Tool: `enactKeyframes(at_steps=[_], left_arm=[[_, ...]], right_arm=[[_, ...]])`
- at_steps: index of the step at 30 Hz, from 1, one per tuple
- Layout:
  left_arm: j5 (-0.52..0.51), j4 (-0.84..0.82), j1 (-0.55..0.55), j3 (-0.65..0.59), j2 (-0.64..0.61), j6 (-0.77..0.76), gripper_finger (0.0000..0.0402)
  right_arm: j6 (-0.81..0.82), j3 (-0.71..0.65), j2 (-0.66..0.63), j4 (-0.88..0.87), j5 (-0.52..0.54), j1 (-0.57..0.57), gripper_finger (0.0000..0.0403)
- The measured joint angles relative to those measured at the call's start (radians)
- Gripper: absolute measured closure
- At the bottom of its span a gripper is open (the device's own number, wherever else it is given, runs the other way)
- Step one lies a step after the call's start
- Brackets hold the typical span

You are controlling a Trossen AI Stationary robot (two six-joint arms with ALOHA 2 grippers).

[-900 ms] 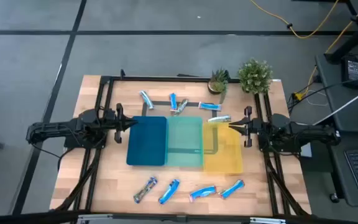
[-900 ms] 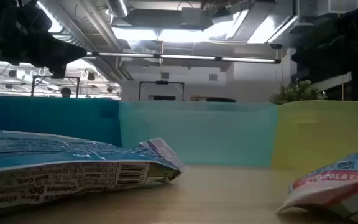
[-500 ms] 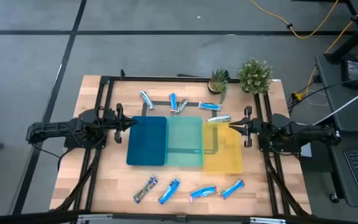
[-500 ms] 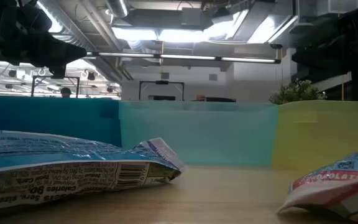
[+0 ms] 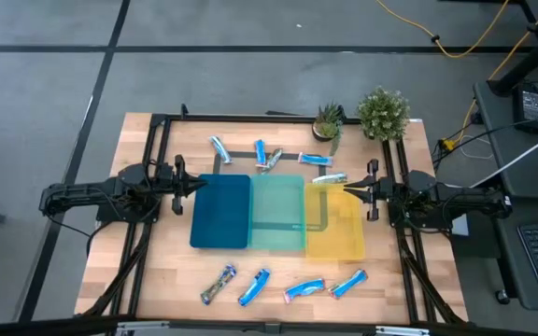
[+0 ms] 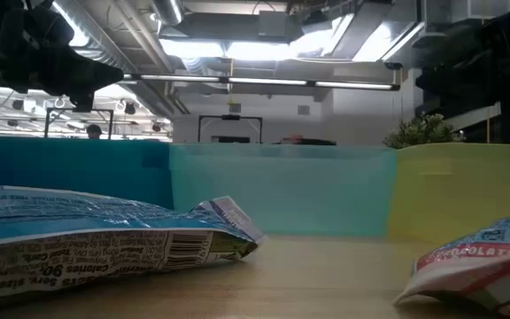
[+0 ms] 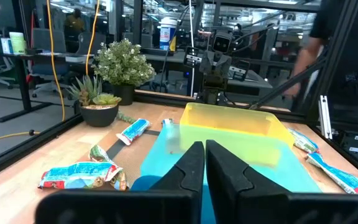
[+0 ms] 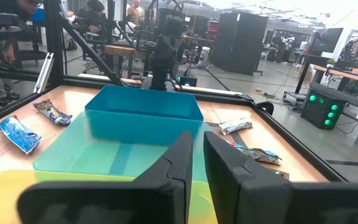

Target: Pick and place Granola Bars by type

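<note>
From above, 3 trays sit side by side at the middle of the wooden desk (image 5: 157,280): a dark-blue tray (image 5: 220,211), a teal tray (image 5: 278,214) and a yellow tray (image 5: 334,222), and none of them shows a bar inside. The Granola Bars (image 5: 255,286) lie in 2 loose rows on the bare wood, 5 beyond the trays toward the 2 potted plants (image 5: 383,113) and 4 on the near side; most are bright blue with white, and the leftmost near one is silvery-brown. The left gripper (image 5: 200,186) hangs at the dark-blue tray's outer edge and the right gripper (image 5: 347,192) at the yellow tray's outer edge, each holding nothing. The low view looks level across the wood at the 3 tray walls, with a large blue-and-white wrapper showing a barcode lying flat in front and a second wrapper with red lettering at the right edge. In the left wrist view the left gripper's fingers (image 7: 185,171) are clenched together, empty, over the dark-blue tray, with bars lying on the wood to either side of the trays. In the right wrist view the right gripper's fingers (image 8: 173,163) stand nearly closed with a thin gap, empty, above the yellow tray.
</note>
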Motion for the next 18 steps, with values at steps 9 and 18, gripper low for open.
enactKeyframes(at_steps=[9, 18], left_arm=[[0.000, 0.000, 0.000, 0.000, 0.000, 0.000, 0.0393], [0.000, 0.000, 0.000, 0.000, 0.000, 0.000, 0.0389]], right_arm=[[0.000, 0.000, 0.000, 0.000, 0.000, 0.000, 0.0357], [0.000, 0.000, 0.000, 0.000, 0.000, 0.000, 0.0357]])
